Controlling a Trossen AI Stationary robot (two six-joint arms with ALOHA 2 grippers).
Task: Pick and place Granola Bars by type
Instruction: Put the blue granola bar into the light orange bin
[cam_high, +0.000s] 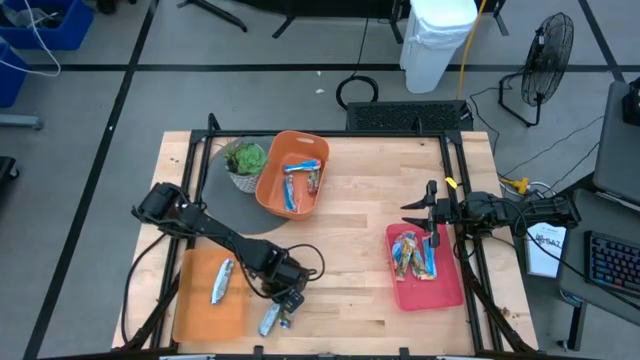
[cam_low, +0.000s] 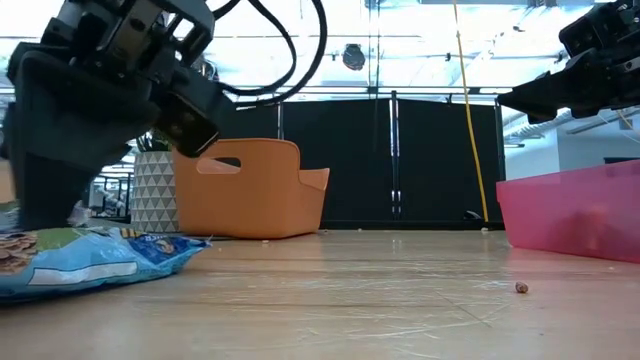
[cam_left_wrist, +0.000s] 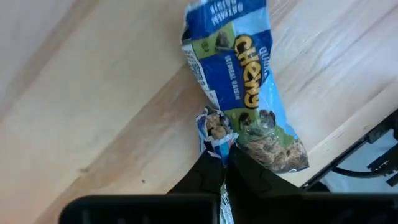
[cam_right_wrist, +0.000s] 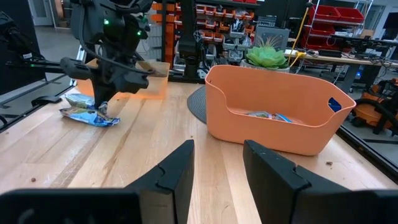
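My left gripper (cam_high: 290, 303) is down at the table's near edge, shut on the end of a small blue-wrapped granola bar (cam_left_wrist: 214, 132). Right beside it a bright blue granola bar (cam_left_wrist: 242, 87) lies flat on the wood. Another bar (cam_high: 221, 282) lies on the orange board (cam_high: 195, 310). More bars lie in the orange basket (cam_high: 270, 185) and in the red tray (cam_high: 440, 290). My right gripper (cam_right_wrist: 217, 149) waits open above the table's right side, by the red tray. My left gripper pinches the crimped end of the small bar's wrapper (cam_left_wrist: 216, 138) between its two fingertips (cam_left_wrist: 208, 171). The fingers come from above, slanting down. They hide part of that bar. The pinched end is low over the wood, against the bright blue bar's side.
A potted plant (cam_high: 245, 162) stands on a dark round mat (cam_high: 225, 205) at the far left, next to the basket. A crumb (cam_low: 520, 287) lies on the wood. The table's near edge is close to the left gripper. Bare wood spans the middle of the table (cam_high: 350, 240).
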